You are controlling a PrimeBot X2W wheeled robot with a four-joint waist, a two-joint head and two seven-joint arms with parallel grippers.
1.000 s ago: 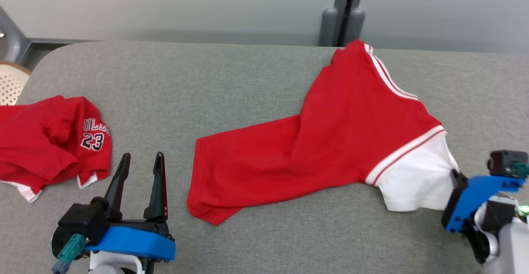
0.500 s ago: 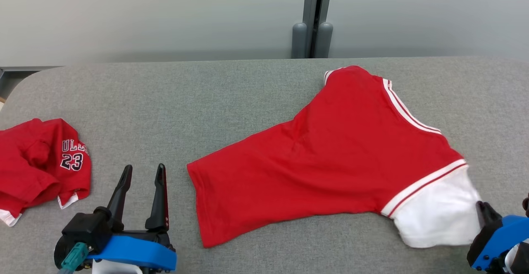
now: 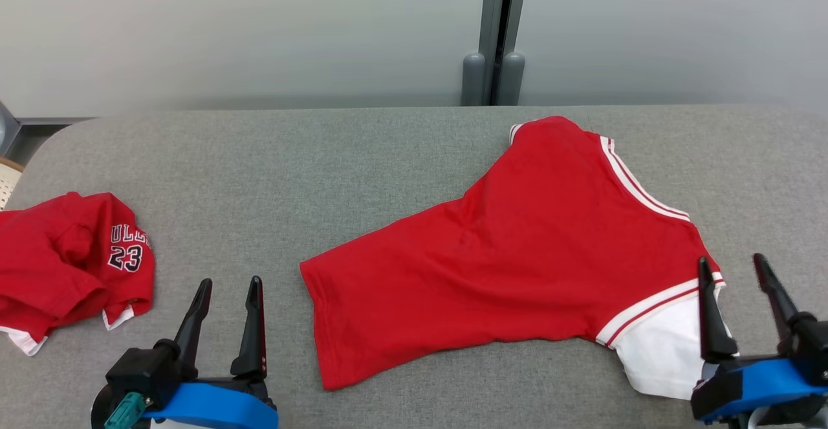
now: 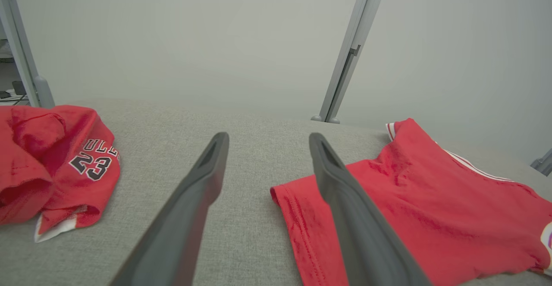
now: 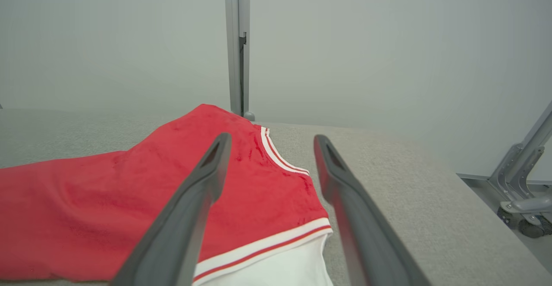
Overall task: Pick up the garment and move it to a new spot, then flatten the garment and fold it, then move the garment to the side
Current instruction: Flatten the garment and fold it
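Evidently light and limp, the garment [image 3: 517, 254] lies spread on the worktop's [image 3: 362, 176] right half, best pinched at hem corners; left gripper [image 3: 231, 280] and right gripper [image 3: 731, 259] have fingers apart, empty.

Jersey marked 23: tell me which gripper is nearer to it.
Left. The left gripper sits beside the jersey, not touching; the right gripper is far across the table, at the white end of the spread garment.

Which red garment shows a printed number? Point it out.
The crumpled garment on the left: it bears 23, while the spread-out garment shows no number.
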